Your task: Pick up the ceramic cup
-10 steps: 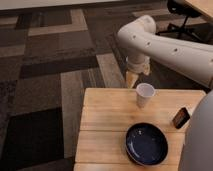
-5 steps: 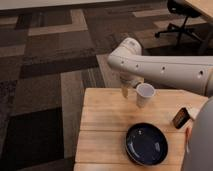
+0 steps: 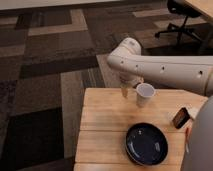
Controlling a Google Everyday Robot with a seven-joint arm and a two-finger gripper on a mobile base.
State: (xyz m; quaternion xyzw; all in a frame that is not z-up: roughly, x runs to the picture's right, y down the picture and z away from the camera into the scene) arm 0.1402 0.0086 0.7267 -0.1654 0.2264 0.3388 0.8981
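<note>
The ceramic cup (image 3: 145, 94) is small, plain white and handleless. It stands upright on the far part of the wooden table (image 3: 102, 122). My gripper (image 3: 128, 90) hangs from the white arm just to the left of the cup, well above the table's far edge. It is higher than the cup, not around it. The wide dark blue bowl (image 3: 147, 143) sits nearer the front of the table.
A small dark brown and orange object (image 3: 180, 117) lies at the table's right side. An office chair (image 3: 181, 20) stands at the back right on the patterned carpet. The white arm (image 3: 170, 70) spans the far right of the table.
The arm has come down. The gripper moved lower, still to the left of the cup. The cup and bowl have not moved.
</note>
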